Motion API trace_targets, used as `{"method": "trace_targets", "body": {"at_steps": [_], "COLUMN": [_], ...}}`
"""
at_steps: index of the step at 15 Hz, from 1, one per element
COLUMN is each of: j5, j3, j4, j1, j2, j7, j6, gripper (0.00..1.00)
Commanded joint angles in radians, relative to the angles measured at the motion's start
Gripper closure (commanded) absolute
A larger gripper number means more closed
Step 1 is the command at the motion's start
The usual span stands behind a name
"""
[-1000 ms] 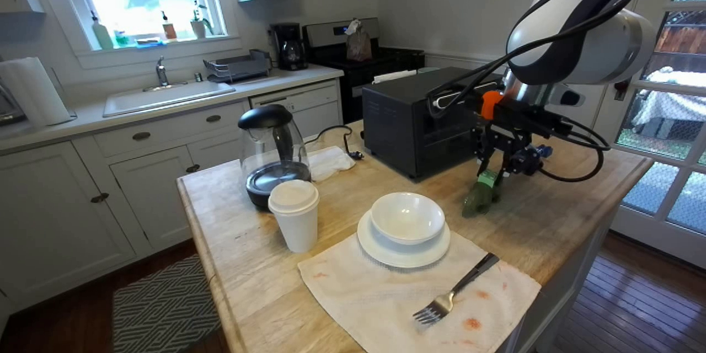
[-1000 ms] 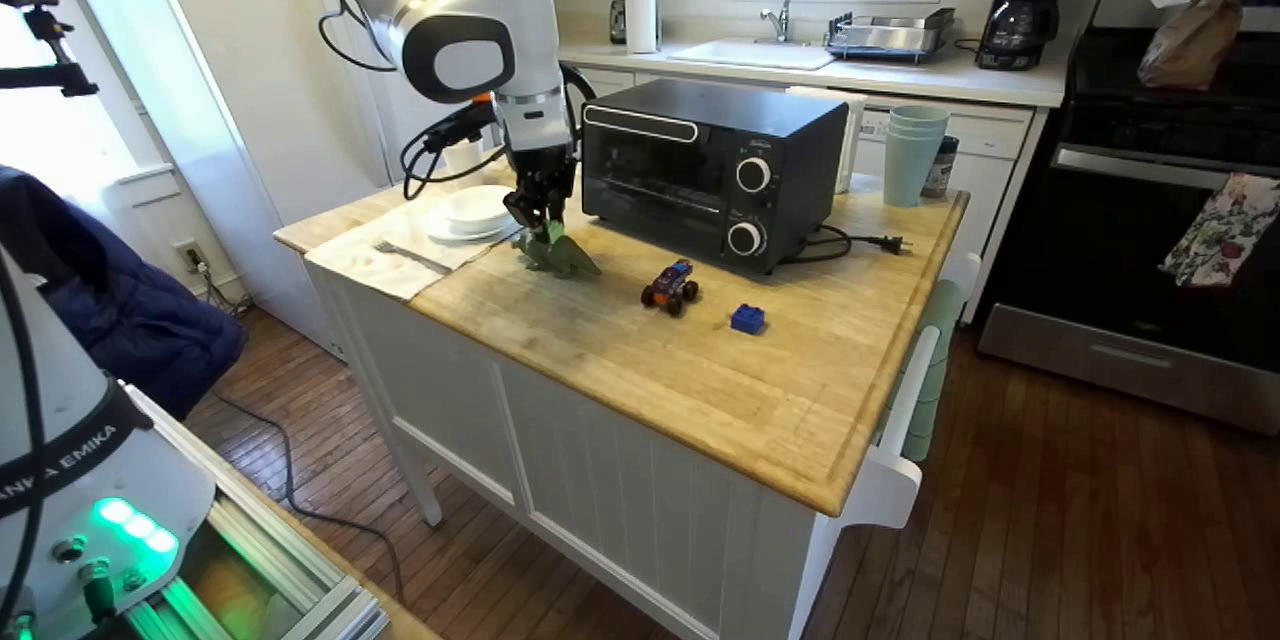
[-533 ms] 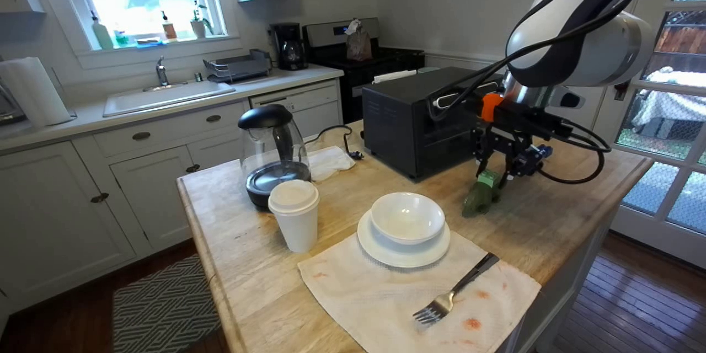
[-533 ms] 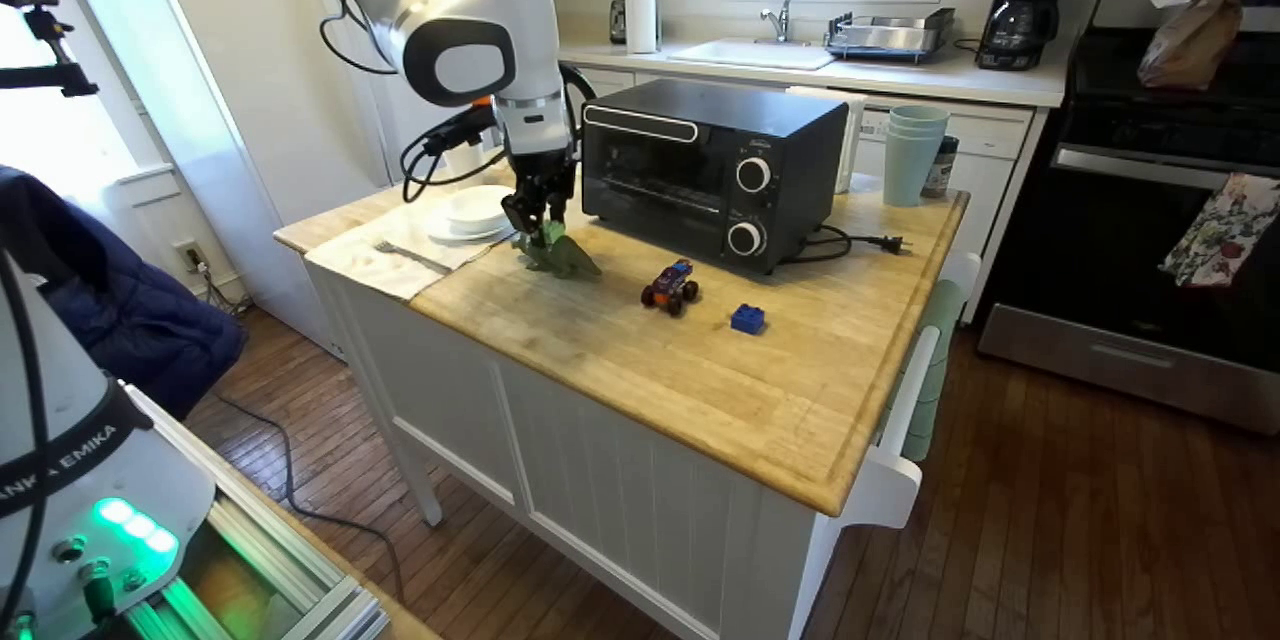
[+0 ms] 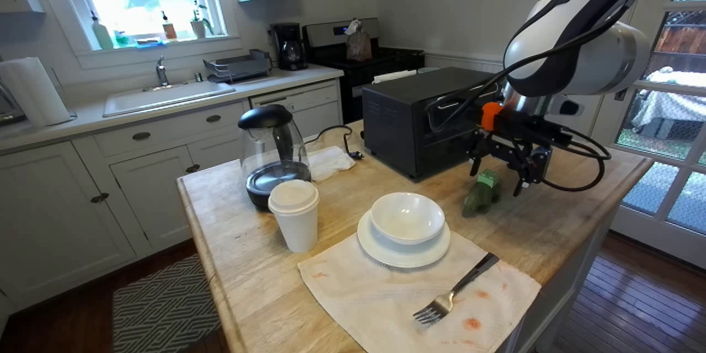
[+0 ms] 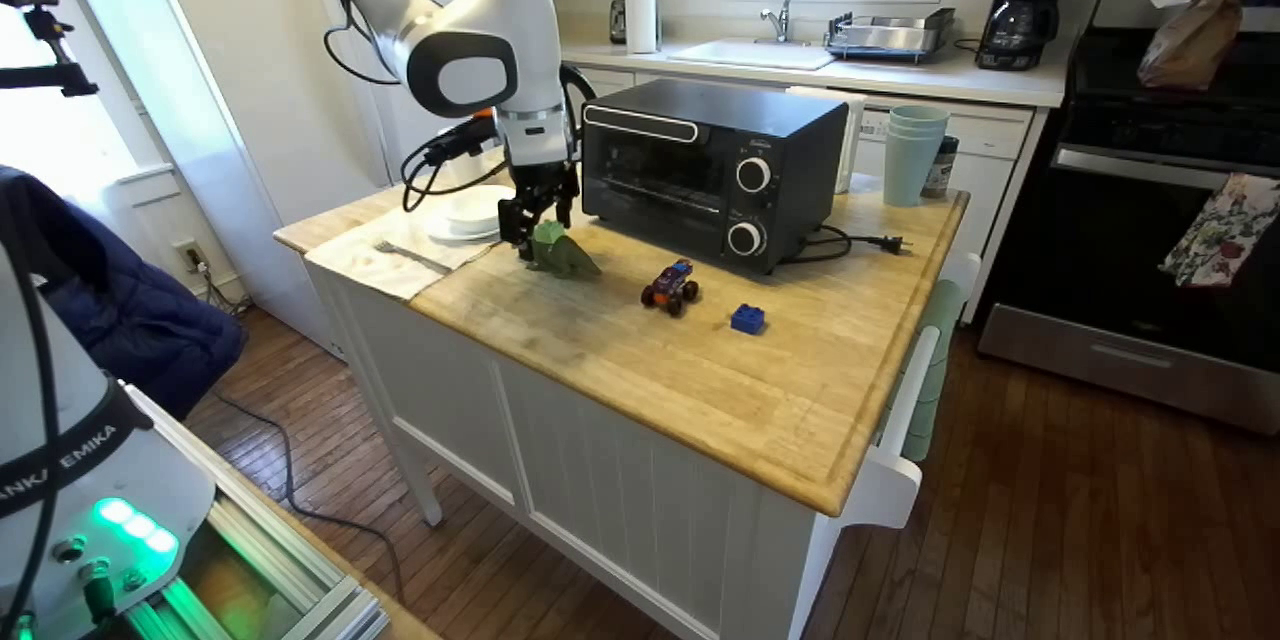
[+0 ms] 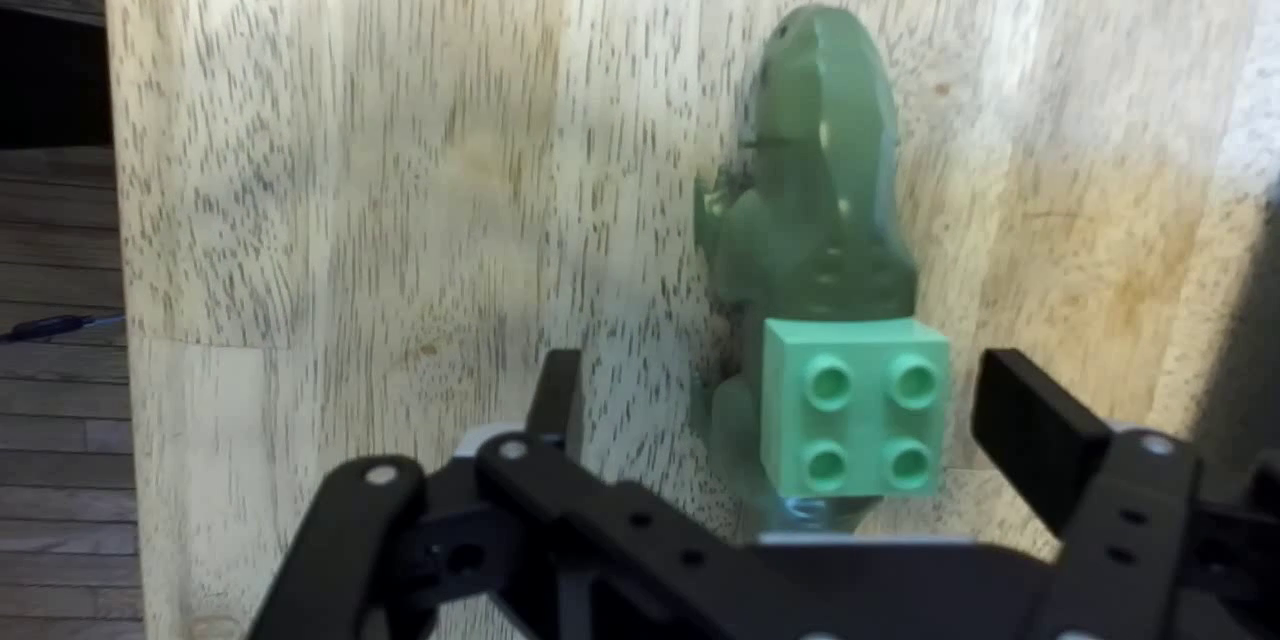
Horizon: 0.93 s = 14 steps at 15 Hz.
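Green dinosaur (image 7: 825,210): on the wooden worktop (image 6: 760,400), between the plate (image 5: 405,258) and the toy truck (image 6: 671,287), near the front of the oven (image 6: 710,170). Looks like hard moulded plastic to me, so I'd bet on light, stiff and not easy to break.
Mint block (image 7: 870,410): sits on the dinosaur's back, studs up, flat square sides. My pick for a grab spot tbh, flat faces should seat well. Can't tell if it's glued, clicked on or just resting, so it might pop off under a lift.
Claw (image 7: 785,400): fingers spread wide, one on each side of the mint block, gap both sides, nothing pinched. In the wrist view the block is way closer to the right-hand finger, so squeezing from there would probably shove the toy sideways a bit first.
Dinosaur body: shiny and rounded, so likely slick. Pinch it high and I reckon the fingers ride up the curve. Gripping lower around the middle seems the safer backup if the block comes loose; a firm squeeze shouldn't hurt it.
Oven side: casing looks close to the claw, so watch the knuckles.
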<state>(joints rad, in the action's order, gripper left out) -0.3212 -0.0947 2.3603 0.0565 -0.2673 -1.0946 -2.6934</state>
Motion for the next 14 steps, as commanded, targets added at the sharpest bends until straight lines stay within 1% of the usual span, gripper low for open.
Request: {"method": "trace_targets", "body": {"at_steps": [1, 6, 8, 10, 11, 12, 14], "j5": [0.015, 0.088, 0.132, 0.181, 0.229, 0.163, 0.198], "j3": [-0.013, -0.042, -0.062, -0.078, -0.095, -0.07, -0.082], "j4": [-0.015, -0.015, -0.006, -0.004, -0.002, -0.023, -0.02], "j1": [-0.014, -0.014, -0.01, -0.002, -0.01, 0.002, 0.004], "j2": [0.02, 0.061, 0.086, 0.111, 0.12, 0.078, 0.092], "j7": [-0.003, 0.001, -0.002, 0.026, 0.008, 0.019, 0.018], "j6": [0.007, -0.001, -0.005, 0.018, 0.016, 0.002, 0.002], "gripper": [0.0, 0.0, 0.0, 0.0, 0.0, 0.0, 0.0]}}
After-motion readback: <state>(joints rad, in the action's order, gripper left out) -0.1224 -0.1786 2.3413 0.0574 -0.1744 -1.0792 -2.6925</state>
